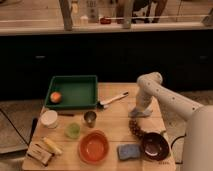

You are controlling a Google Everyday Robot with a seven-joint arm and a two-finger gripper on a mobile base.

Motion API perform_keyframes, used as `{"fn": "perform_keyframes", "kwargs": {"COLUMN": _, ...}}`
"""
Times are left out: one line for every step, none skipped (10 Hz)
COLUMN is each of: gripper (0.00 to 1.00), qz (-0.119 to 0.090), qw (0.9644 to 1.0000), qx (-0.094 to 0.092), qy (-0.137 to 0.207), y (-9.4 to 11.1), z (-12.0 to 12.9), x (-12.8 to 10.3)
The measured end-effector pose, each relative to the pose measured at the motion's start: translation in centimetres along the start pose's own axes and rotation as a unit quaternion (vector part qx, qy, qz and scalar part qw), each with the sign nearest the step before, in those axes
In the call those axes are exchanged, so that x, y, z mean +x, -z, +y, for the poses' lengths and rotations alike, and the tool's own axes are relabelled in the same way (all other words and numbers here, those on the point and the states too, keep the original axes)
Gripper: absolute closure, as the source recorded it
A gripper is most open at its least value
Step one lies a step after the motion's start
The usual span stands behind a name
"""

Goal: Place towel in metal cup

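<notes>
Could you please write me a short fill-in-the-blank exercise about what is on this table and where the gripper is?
1. The green tray holds one ____ fruit.
2. The metal cup stands just in front of the ____ tray.
3. The gripper is low over the table, to the ____ of the metal cup in the camera view.
4. The blue sponge lies between the orange bowl and the ____ bowl.

Missing words: orange; green; right; dark
</notes>
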Motion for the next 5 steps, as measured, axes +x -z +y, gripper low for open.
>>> {"fn": "perform_keyframes", "kwargs": {"gripper": 1.00, "qz": 0.000, "qw": 1.0000, "qx": 0.006, "qy": 0.000, "y": 0.3, "z": -0.1, "x": 0.1}}
{"fn": "perform_keyframes", "kwargs": {"gripper": 1.00, "qz": -0.001, "qw": 0.9999, "qx": 0.013, "qy": 0.000, "y": 0.8, "z": -0.1, "x": 0.1}}
{"fn": "perform_keyframes", "kwargs": {"gripper": 1.00, "qz": -0.001, "qw": 0.9998, "qx": 0.019, "qy": -0.002, "y": 1.3, "z": -0.1, "x": 0.2}}
{"fn": "perform_keyframes", "kwargs": {"gripper": 1.00, "qz": -0.002, "qw": 0.9997, "qx": 0.024, "qy": -0.002, "y": 1.7, "z": -0.1, "x": 0.2}}
{"fn": "perform_keyframes", "kwargs": {"gripper": 1.00, "qz": -0.003, "qw": 0.9996, "qx": 0.028, "qy": -0.003, "y": 2.1, "z": -0.1, "x": 0.2}}
